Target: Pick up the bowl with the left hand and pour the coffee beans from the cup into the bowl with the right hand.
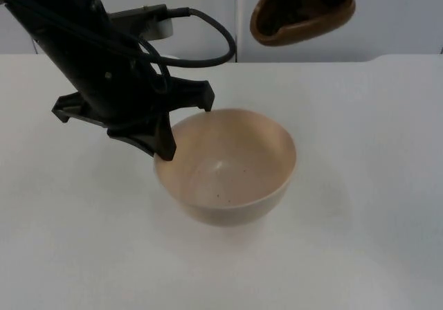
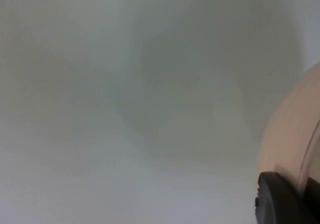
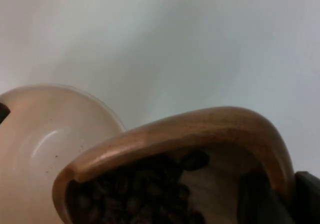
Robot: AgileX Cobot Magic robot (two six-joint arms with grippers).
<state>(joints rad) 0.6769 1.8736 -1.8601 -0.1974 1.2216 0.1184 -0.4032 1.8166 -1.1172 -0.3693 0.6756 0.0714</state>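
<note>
In the top view, the left hand (image 1: 168, 140) comes down from the upper left and is closed on the near-left rim of the bowl (image 1: 228, 168), one black finger lying over the rim edge. The bowl is pale beige, upright, and casts a soft shadow on the white tabletop (image 1: 360, 241) around and below it; whether it is lifted or resting I cannot tell. Its inside looks bare apart from a few tiny dark specks. Up at the right of the bowl and well apart from it, the brown wooden cup (image 1: 303, 16) is held by the right hand, tilted a little to the left with its mouth still facing up; the fingers themselves are mostly cut off by the picture's edge.

In the left wrist view, a black fingertip (image 2: 280, 199) presses against the bowl's outer wall (image 2: 292, 134), with the plain tabletop (image 2: 125, 109) beyond.

In the right wrist view, the right hand (image 3: 280, 196) grips the cup (image 3: 200, 129) by its rim, one dark finger inside and one outside. Coffee beans (image 3: 135, 194) lie heaped inside the cup. Beyond the cup's rim stands the bowl (image 3: 45, 139), its open inside facing the camera.
</note>
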